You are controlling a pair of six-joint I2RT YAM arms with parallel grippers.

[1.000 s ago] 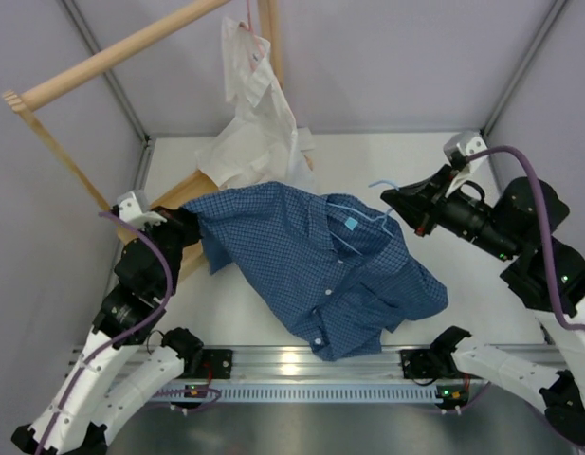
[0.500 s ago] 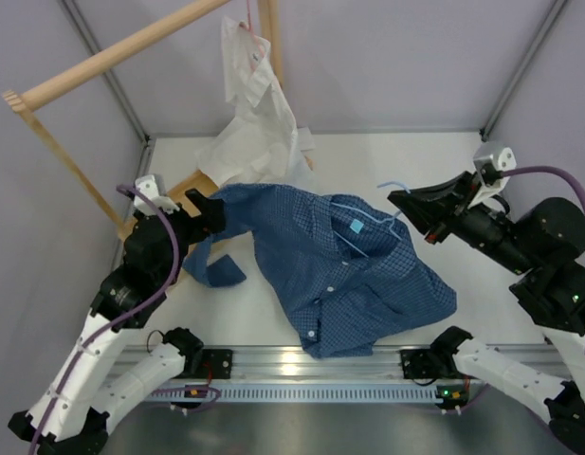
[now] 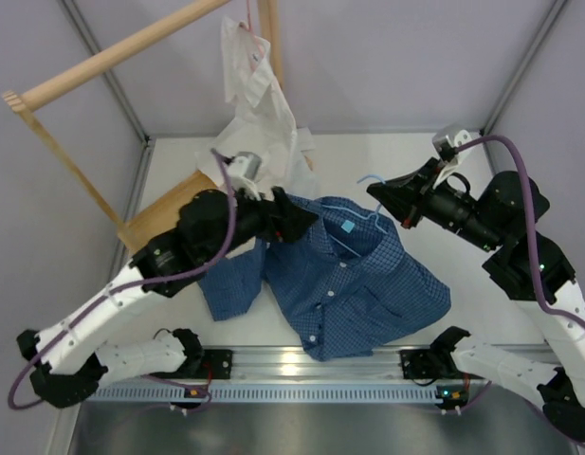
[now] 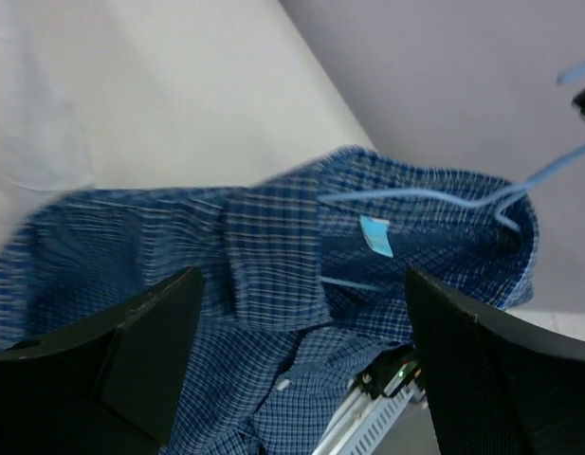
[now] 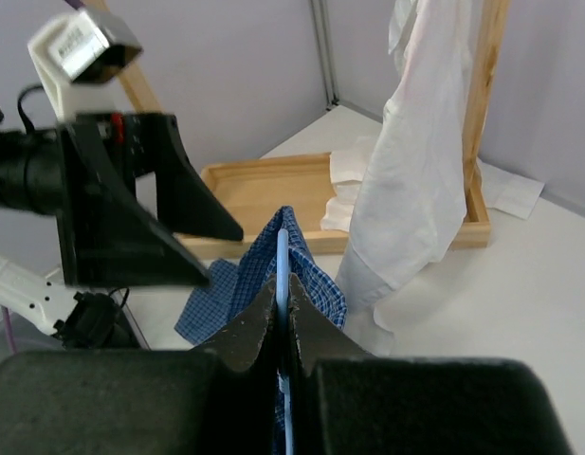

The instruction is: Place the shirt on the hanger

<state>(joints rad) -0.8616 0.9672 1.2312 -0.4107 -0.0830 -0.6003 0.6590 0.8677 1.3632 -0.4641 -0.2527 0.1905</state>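
My right jaws are clamped on the thin light-blue wire hanger (image 5: 282, 258), which pokes ahead into the dark blue checked shirt (image 3: 358, 284). Left jaws gape wide, shirt just beyond, probably not touching.

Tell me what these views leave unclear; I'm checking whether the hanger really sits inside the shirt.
Top view: the shirt hides most of the hanger; the left gripper covers part of the collar.
Left wrist view: blur smears the collar and the hanger's path.
Right wrist view: the right gripper, shut on the hanger, blocks the shirt.
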